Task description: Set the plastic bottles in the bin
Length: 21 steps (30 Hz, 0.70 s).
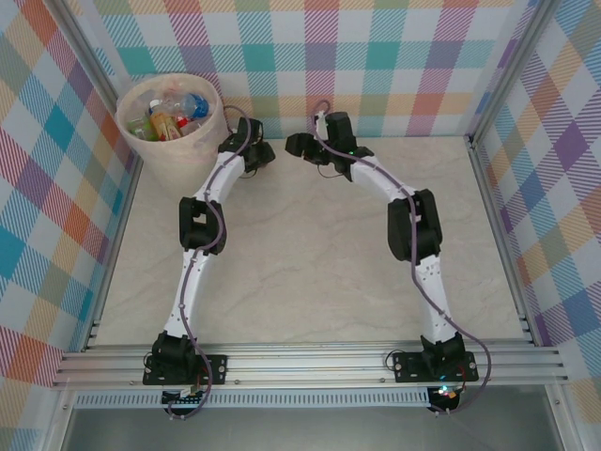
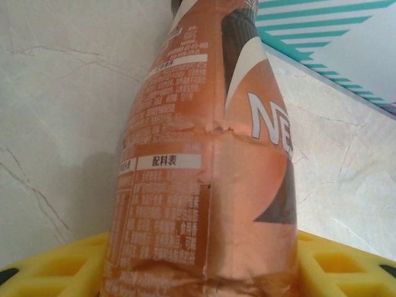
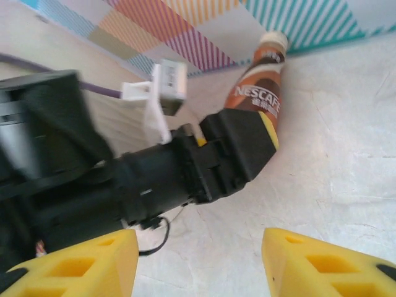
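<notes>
Cream marble-patterned tabletop [image 1: 310,244] is boxed in by pastel plaid walls [image 1: 376,56]. A clear plastic bottle with a brown Nescafé label and cream cap [image 3: 260,86] sits in the upper right of the right wrist view, tilted with its cap toward the base of the plaid wall. I cannot tell whether it rests on the table. In the left wrist view its creased label runs up the centre, and the left gripper [image 1: 259,155] has its yellow fingers [image 2: 55,269] on both sides of the bottle's lower part, closing on it. The right gripper [image 3: 201,263] is just beside it, facing it, its yellow fingers spread apart with only tabletop between them. In the top view, the large round pale pink-cream bin [image 1: 174,162] stands in the upper left, close to the left gripper, with several other small plastic bottles [image 1: 174,113] piled inside.
</notes>
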Tool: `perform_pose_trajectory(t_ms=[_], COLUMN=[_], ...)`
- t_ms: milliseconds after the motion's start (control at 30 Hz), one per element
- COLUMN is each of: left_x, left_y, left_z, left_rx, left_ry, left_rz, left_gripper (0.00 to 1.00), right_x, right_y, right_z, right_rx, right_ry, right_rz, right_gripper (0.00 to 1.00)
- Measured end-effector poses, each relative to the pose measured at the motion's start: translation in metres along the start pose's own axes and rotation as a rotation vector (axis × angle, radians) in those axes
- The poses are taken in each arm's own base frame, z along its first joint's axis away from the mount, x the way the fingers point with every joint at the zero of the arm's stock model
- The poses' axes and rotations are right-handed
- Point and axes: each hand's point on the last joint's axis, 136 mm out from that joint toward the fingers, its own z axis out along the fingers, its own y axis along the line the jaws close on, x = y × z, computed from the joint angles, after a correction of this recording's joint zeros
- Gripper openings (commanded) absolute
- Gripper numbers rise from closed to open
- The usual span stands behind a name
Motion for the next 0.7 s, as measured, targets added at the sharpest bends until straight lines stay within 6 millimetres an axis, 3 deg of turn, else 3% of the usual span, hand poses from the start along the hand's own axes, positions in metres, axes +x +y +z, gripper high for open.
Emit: perform_pose_trajectory(t_ms=[133, 267, 333, 400, 567, 700], left_x=[0.003, 0.009, 0.014, 0.021, 0.048, 0.068], left_y=[-0.004, -0.007, -0.01, -0.01, -0.021, -0.038], left_z=[0.0, 0.0, -0.006, -0.015, -0.058, -0.111], left_rx=[0.028, 0.053, 0.061, 0.065, 0.077, 0.116], left_ry=[0.02, 0.045, 0.061, 0.087, 0.156, 0.173], left_rz=[0.027, 0.044, 0.056, 0.065, 0.109, 0.15], left_gripper=[0.48, 0.46, 0.46, 0.45, 0.44, 0.44], right_x=[0.002, 0.016, 0.024, 0.03, 0.029, 0.016], right_y=[0.009, -0.001, -0.008, -0.013, -0.01, 0.006], right_z=[-0.029, -0.047, -0.055, -0.064, -0.097, -0.132], right_rx=[0.026, 0.085, 0.121, 0.154, 0.218, 0.239], right_ry=[-0.039, -0.047, -0.048, -0.052, -0.117, -0.216], right_rz=[-0.028, -0.031, -0.029, -0.029, -0.041, -0.059], right_gripper=[0.73, 0.87, 1.0, 1.0, 1.0, 1.0])
